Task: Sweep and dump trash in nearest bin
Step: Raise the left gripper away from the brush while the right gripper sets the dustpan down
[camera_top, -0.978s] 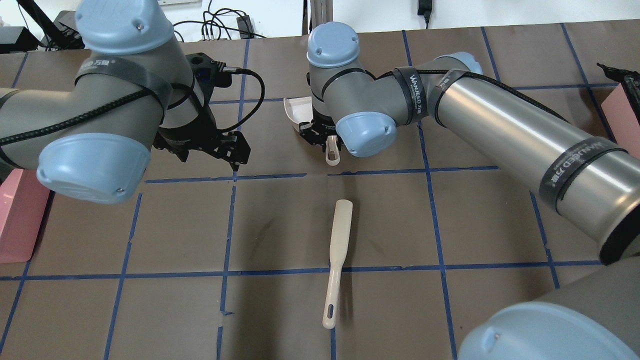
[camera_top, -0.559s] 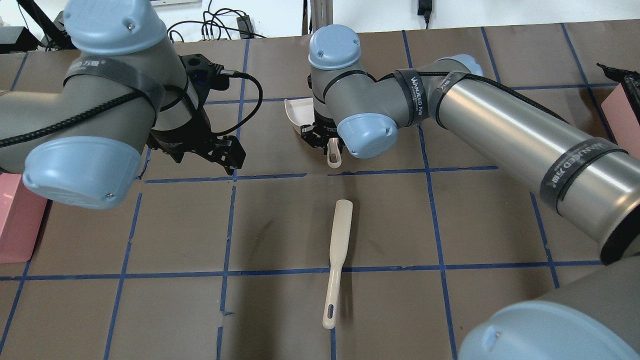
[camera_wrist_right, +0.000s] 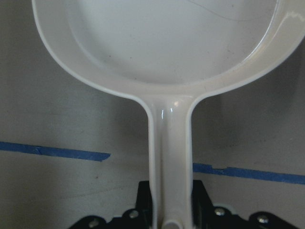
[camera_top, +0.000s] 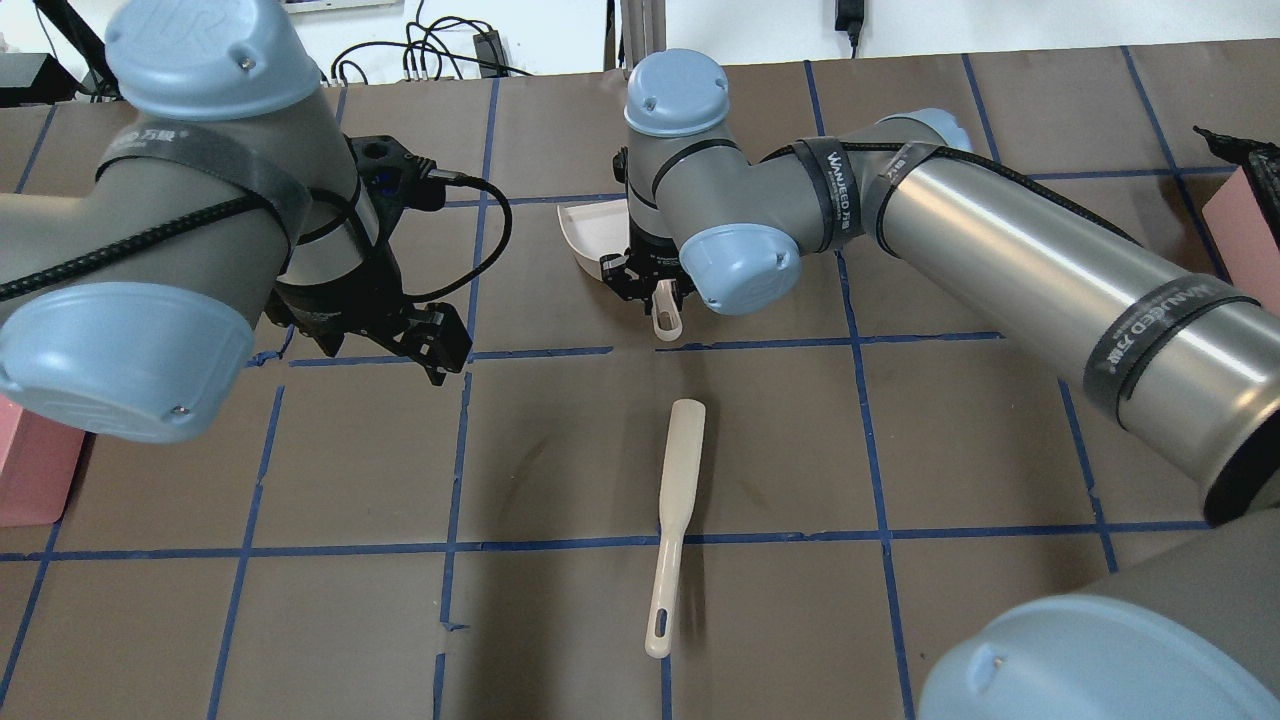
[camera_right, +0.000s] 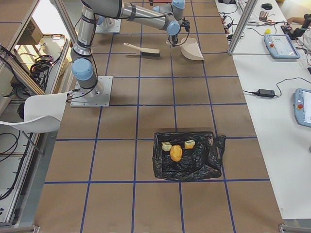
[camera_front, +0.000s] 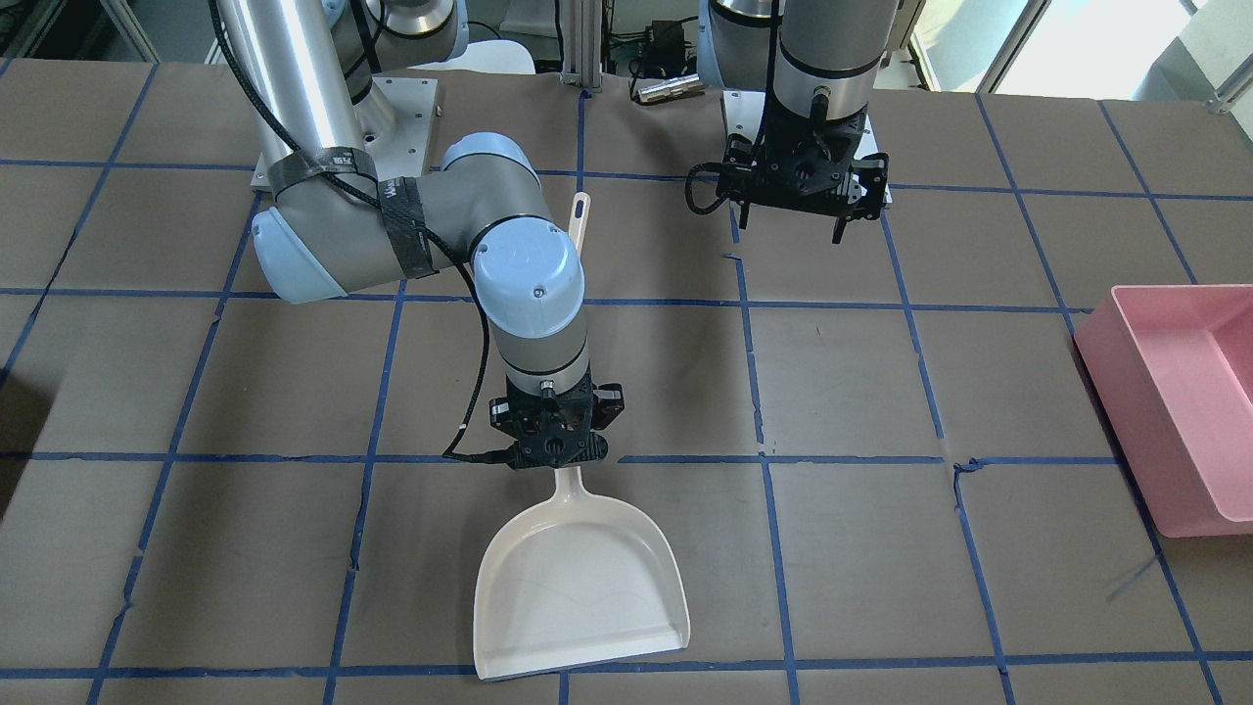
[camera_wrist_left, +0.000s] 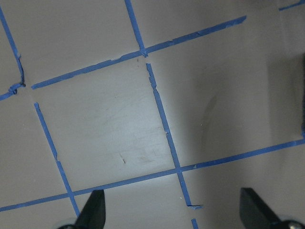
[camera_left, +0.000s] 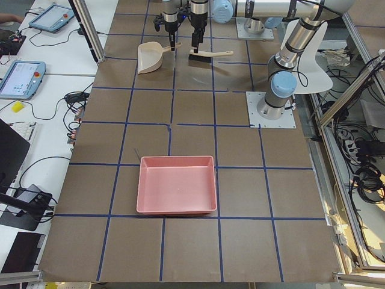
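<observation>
The trash, an orange-tan lump (camera_right: 175, 153) and two pale yellow chunks (camera_right: 166, 145), lies inside a black-lined bin (camera_right: 204, 162), seen only in the exterior right view. My right gripper (camera_front: 553, 448) (camera_wrist_right: 172, 210) is shut on the handle of a cream dustpan (camera_front: 578, 578) (camera_top: 590, 222) that rests flat on the table. A cream brush (camera_top: 678, 500) lies loose on the table, nearer the robot. My left gripper (camera_top: 432, 348) (camera_front: 788, 211) hangs open above bare table, its fingertips (camera_wrist_left: 95, 212) wide apart with nothing between them.
A pink bin (camera_front: 1175, 392) (camera_left: 176, 183) stands at the table end on my left side. The brown table top is crossed by blue tape lines. Tablets, cables and monitors lie on side benches beyond the far edge.
The left arm has drawn back toward the robot and to the left, its gripper still open. The right gripper has shifted slightly with the dustpan. The brush has not moved.
</observation>
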Robot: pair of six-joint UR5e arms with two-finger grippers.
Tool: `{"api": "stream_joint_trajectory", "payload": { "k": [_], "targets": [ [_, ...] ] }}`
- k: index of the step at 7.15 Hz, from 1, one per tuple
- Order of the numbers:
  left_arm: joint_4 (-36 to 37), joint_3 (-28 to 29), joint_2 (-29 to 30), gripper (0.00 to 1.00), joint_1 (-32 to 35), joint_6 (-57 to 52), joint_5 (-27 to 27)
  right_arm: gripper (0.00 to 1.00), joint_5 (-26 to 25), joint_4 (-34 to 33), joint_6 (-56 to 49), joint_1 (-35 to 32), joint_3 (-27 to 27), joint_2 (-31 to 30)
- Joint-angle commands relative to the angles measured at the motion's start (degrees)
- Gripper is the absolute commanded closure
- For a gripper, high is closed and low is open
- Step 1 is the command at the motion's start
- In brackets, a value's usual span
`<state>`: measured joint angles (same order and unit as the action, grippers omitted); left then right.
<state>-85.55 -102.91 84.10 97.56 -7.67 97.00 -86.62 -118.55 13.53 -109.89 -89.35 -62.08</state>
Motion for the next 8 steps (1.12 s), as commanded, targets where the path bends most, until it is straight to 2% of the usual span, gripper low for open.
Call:
{"api": "stream_joint_trajectory", "payload": {
  "k": [1, 2, 3, 6, 8],
  "targets": [
    [0.03, -0.36, -0.08, 0.00, -4.54, -0.32, -1.10, 0.66, 0.04, 0.60, 0.26, 0.02, -0.47, 0.12],
    [-0.32, -0.45, -0.08, 0.00, -5.79, -0.06, -4.16, 0.03, -0.22, 0.43, 0.53, -0.06, -0.47, 0.21],
    [-0.50, -0.54, -0.08, 0.00, -5.54, 0.81, -4.19, 0.00, -0.83, 0.69, 0.53, -0.06, -0.47, 0.56],
    [-0.23, -1.33, -0.26, 0.00, -5.71, 0.56, -4.27, 0.00, -0.66, 1.83, 0.53, 1.07, 0.40, -0.57],
    [-0.23, -1.42, -0.34, 0.00, -5.71, 0.56, -4.27, 0.00, -0.57, 9.53, -0.25, 4.14, 0.93, -6.61]
  ]
}}
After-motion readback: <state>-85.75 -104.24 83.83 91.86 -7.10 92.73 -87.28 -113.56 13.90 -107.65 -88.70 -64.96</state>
